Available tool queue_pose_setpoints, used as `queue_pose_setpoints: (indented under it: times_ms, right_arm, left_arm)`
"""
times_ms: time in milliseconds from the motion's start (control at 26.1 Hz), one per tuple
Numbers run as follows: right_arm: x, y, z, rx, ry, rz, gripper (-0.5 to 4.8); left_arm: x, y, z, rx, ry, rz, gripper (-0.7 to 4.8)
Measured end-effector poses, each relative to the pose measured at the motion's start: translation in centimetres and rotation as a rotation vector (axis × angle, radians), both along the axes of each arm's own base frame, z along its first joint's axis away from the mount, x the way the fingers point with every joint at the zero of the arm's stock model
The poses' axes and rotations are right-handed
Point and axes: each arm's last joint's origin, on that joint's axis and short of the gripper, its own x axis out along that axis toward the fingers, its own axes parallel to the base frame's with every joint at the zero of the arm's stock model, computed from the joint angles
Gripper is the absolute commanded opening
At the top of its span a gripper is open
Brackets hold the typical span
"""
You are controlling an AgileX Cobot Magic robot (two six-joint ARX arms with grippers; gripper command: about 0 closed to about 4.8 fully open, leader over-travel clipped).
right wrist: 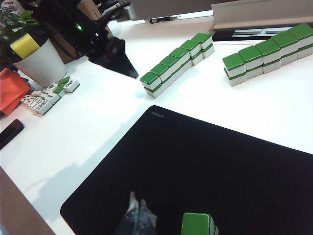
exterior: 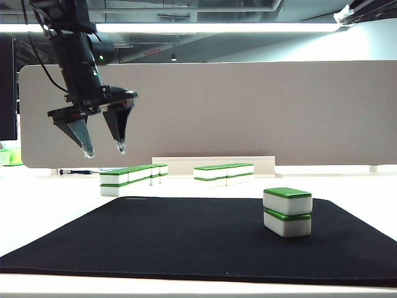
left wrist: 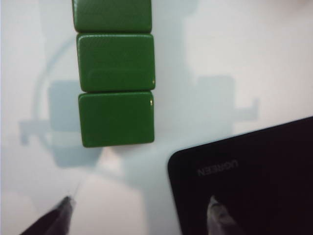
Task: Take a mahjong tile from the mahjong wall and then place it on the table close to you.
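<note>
Your left gripper hangs released and empty, fingers spread, above the near end of the mahjong wall on the table. Your right gripper sits high over the black mat; whether it's clenched, you can't tell. The mat reads "UGREEN". The wall's tiles are white with green backs, stacked two high.

Mahjong wall tiles were white with bright green backs, same as the two-tile stack. Table was plain white, its mat solid black with faint grey lettering at one corner. Partition panel was grey-beige, left gripper black with pale fingertips.
</note>
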Motion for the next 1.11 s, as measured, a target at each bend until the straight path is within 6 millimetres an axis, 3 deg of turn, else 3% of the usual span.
queue_pose_setpoints:
  times_ms: [115, 268, 766, 1111]
  right_arm:
    - [0.0, 0.0, 0.0, 0.0, 0.0, 0.0, -0.01]
    - [0.0, 0.0, 0.0, 0.0, 0.001, 0.0, -0.01]
    - [0.0, 0.0, 0.0, -0.001, 0.004, 0.0, -0.01]
    - [0.0, 0.0, -0.1, -0.002, 0.007, 0.0, -0.01]
  left_arm:
    - [0.5, -0.1, -1.0, 0.023, 0.005, 0.002, 3.53]
    - [0.8, -0.2, -1.4, 0.026, -0.006, 0.005, 4.09]
    - [1.8, -0.2, -1.4, 0.079, -0.108, 0.011, 4.08]
    - [2.3, -0.7, -3.2, 0.089, -0.076, 0.0, 4.08]
